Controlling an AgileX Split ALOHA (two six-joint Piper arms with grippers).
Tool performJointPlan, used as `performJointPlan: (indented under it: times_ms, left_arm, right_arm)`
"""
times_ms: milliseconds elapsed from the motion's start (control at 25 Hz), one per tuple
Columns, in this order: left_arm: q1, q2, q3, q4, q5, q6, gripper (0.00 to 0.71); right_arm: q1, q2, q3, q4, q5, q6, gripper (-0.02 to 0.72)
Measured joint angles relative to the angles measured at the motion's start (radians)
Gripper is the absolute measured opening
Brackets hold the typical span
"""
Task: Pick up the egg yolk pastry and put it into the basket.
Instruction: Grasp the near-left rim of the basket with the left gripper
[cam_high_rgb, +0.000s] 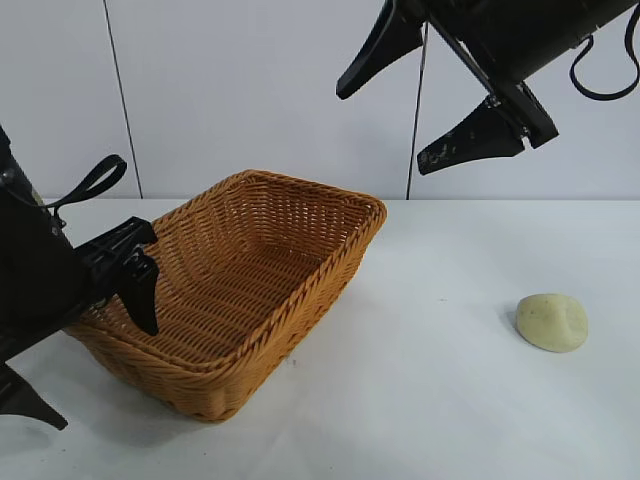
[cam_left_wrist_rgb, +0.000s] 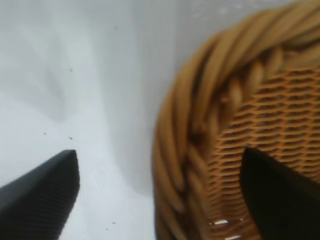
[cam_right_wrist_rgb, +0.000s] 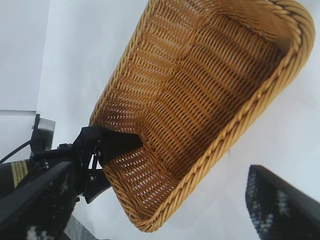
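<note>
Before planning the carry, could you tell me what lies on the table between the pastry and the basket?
Nothing: in the exterior view, only bare white table separates the egg yolk pastry from the basket.

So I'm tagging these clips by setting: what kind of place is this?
Probably a lab or robot test bench, not a kitchen: a bare white table, plain white wall panels behind, and only a basket and an egg yolk pastry laid out between two black robot arms.

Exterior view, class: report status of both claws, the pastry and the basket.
Left claw straddling basket rim at corner, one finger inside. Right claw open, hanging high, nothing held. Egg yolk pastry on table, right of basket, path unobstructed.
</note>
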Motion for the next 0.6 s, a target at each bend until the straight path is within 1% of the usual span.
performJointPlan:
  times_ms: [80, 160, 200, 240, 280, 440, 600]
  left_arm:
    - [0.000, 0.000, 0.000, -0.008, -0.004, 0.000, 0.371]
    - [0.000, 0.000, 0.000, -0.011, -0.012, 0.000, 0.191]
    - [0.000, 0.000, 0.000, -0.013, -0.017, 0.000, 0.125]
    - [0.000, 0.000, 0.000, -0.019, -0.017, -0.005, 0.097]
    - [0.000, 0.000, -0.001, -0.020, -0.021, -0.007, 0.088]
    - [0.000, 0.000, -0.034, -0.019, 0.022, 0.011, 0.086]
    - [0.005, 0.001, -0.117, -0.017, 0.101, 0.102, 0.085]
  right_arm:
    - [0.000, 0.000, 0.000, 0.000, 0.000, 0.000, 0.655]
    - [0.000, 0.000, 0.000, 0.000, 0.000, 0.000, 0.655]
    - [0.000, 0.000, 0.000, 0.000, 0.000, 0.000, 0.655]
    - [0.000, 0.000, 0.000, 0.000, 0.000, 0.000, 0.655]
    - [0.000, 0.000, 0.000, 0.000, 0.000, 0.000, 0.655]
    - [0.000, 0.000, 0.000, -0.002, 0.000, 0.000, 0.655]
    - [0.000, 0.000, 0.000, -0.011, 0.000, 0.000, 0.655]
